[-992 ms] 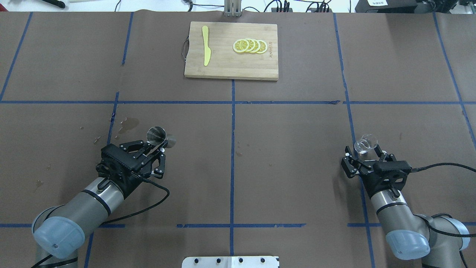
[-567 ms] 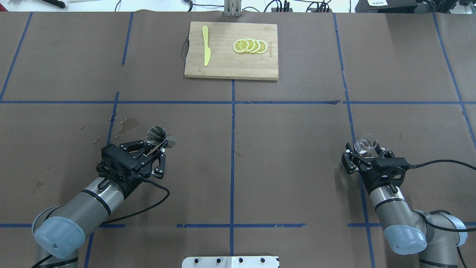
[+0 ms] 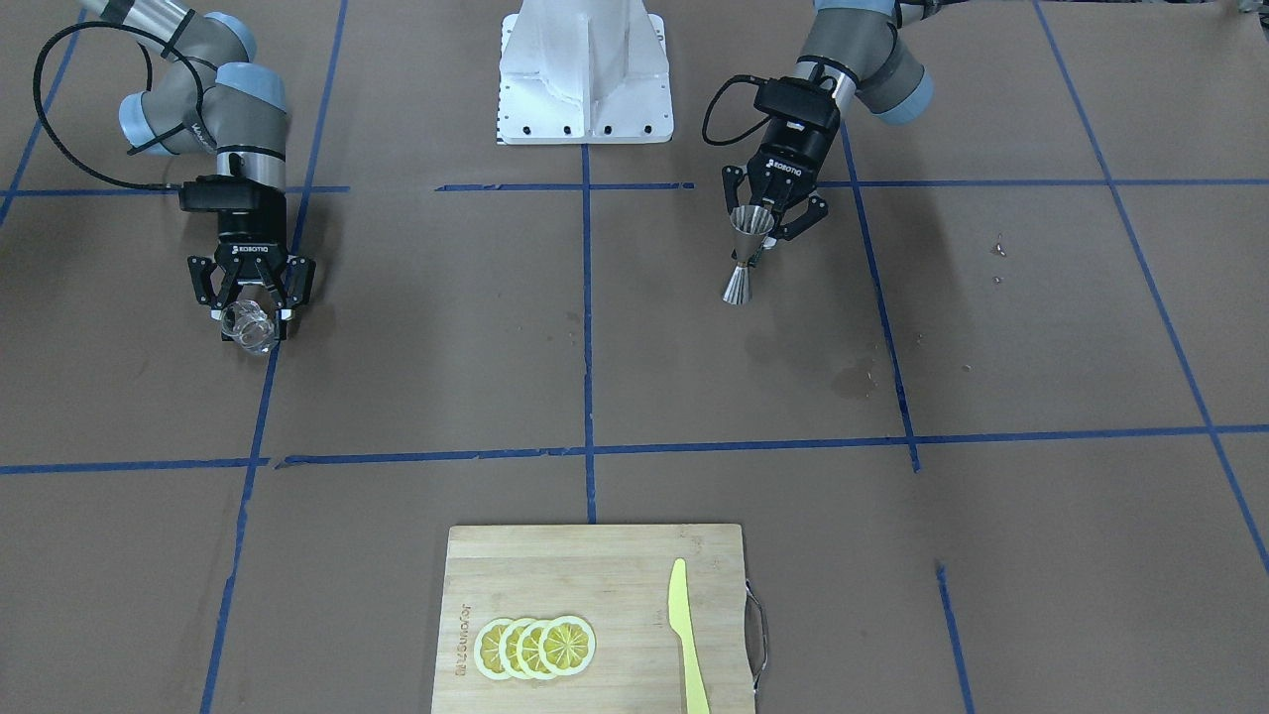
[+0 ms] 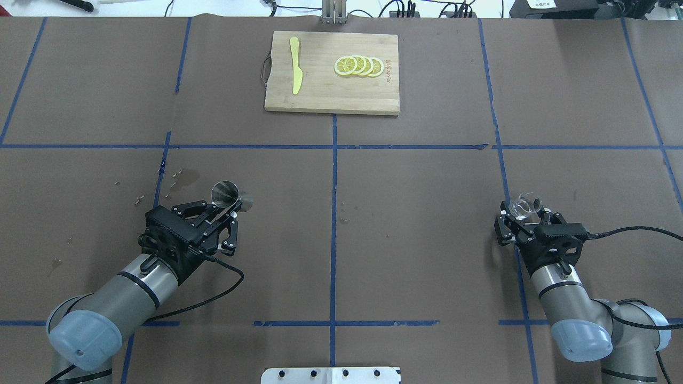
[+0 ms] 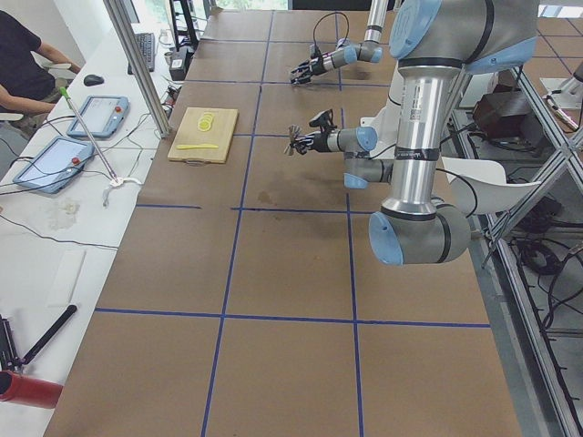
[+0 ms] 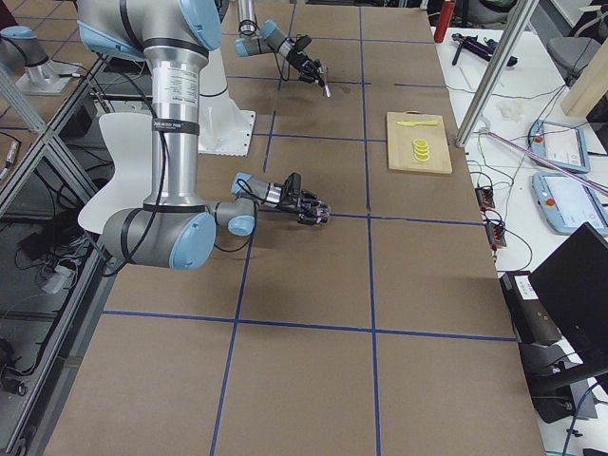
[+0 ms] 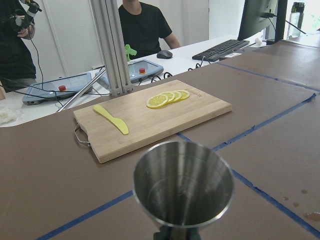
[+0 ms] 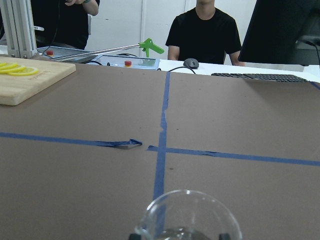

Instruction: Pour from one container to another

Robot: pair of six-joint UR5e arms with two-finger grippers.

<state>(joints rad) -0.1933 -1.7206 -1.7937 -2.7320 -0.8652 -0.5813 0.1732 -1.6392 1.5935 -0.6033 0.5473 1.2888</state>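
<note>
My left gripper (image 4: 228, 209) is shut on the narrow waist of the steel jigger (image 4: 225, 193), holding it upright a little above the table. Seen from across the table, the jigger (image 3: 746, 254) hangs below the gripper (image 3: 757, 248), and its open cup (image 7: 183, 184) fills the left wrist view. Far to the right, the small clear glass (image 4: 523, 206) sits between the fingers of my right gripper (image 4: 525, 214), which is closing on it. The glass (image 3: 248, 328) looks slightly tilted at that gripper (image 3: 252, 309). Its rim (image 8: 187, 216) shows at the bottom of the right wrist view.
A wooden cutting board (image 4: 320, 90) lies at the far middle with lemon slices (image 4: 358, 65) and a yellow knife (image 4: 295, 65). Wet stains (image 4: 184, 178) mark the paper beyond the jigger. Operators sit behind the far edge. The robot's white base plate (image 3: 585, 69) is on the near side.
The right wrist has turned and drawn slightly inward, and its fingers have narrowed around the glass. The left arm and jigger have not moved.
</note>
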